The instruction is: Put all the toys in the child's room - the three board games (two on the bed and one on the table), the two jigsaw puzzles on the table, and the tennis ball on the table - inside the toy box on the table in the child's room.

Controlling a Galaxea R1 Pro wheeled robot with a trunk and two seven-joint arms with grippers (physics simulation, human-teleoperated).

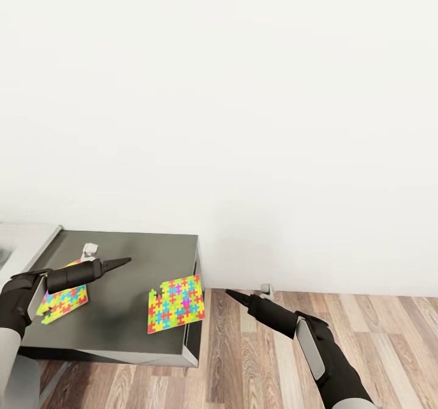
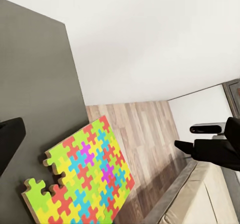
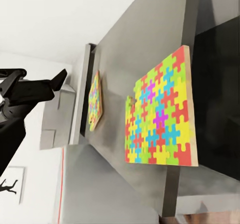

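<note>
Puzzles lie flat on the dark low end of our table (image 1: pixel 131 330): 2 slabs, one (image 1: pixel 61 300) partly under our left gripper (image 1: pixel 115 263), the other (image 1: pixel 176 304) at the right edge. Our right gripper (image 1: pixel 238 297) hovers just right of that edge, nearer it. Both grippers look open and hold nothing.
</note>
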